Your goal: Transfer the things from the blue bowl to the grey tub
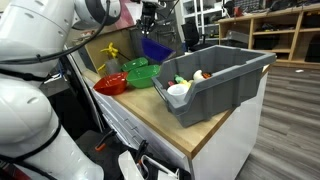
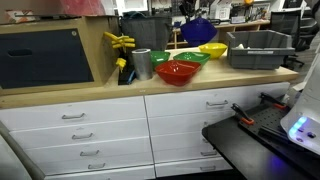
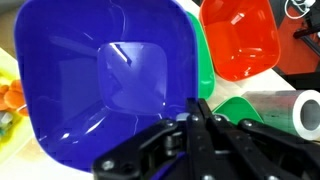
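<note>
The hand (image 3: 200,112) is seen closed narrow, its fingers meeting on the near rim of the blue bowl (image 3: 100,80), which is pinched by that edge alone. In both exterior views the bowl is held raised clear of the table (image 1: 150,115), above the far row of bowls and just left of the grey tub (image 1: 225,85), not clearly over it. In the wrist view its interior looks bare, with only glare on the glossy floor. At the left edge of that view small orange and yellow pieces (image 3: 12,95) are seen on a yellowish surface; what carries them cannot be told. In an exterior view coloured bits (image 1: 200,75) lie inside the tub beside a white cup (image 1: 178,90). The bowl is judged light, stiff and thin-walled, with a smooth, slippery plastic skin; a one-sided rim pinch may let it swivel when tipped, so a deep bite on the rim is called for. The pieces are judged light and loose, better poured than picked. To the right of the blue bowl in the wrist view a green bowl (image 3: 207,75), a red bowl (image 3: 240,40) and a silver can (image 3: 300,112) are seen. No brand, label or writing can be read anywhere.
</note>
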Motion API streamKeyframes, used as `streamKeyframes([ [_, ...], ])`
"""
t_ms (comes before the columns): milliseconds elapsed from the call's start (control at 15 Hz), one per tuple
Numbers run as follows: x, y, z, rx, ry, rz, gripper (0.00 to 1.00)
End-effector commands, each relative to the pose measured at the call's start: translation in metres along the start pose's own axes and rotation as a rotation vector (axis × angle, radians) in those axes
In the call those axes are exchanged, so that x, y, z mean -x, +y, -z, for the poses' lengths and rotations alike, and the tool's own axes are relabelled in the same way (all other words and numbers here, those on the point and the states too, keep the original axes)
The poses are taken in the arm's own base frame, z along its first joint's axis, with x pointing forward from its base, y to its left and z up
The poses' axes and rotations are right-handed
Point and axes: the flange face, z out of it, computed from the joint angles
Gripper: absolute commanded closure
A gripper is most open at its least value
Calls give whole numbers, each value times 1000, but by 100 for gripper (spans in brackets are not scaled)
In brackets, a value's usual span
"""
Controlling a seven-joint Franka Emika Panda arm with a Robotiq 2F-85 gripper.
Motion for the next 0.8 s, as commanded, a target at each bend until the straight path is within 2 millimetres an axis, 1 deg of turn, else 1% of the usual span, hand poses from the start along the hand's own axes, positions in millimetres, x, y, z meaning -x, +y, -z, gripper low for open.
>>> streamKeyframes([
  [0,-13,11,-5,93,23,30,99],
  [200,-34,13,-10,153,88,59,99],
  [467,-65,1,-11,174,245,87,99],
  [600,-76,-2,-13,195,292,102,99],
  [733,-83,0,-17,198,324,102,99],
])
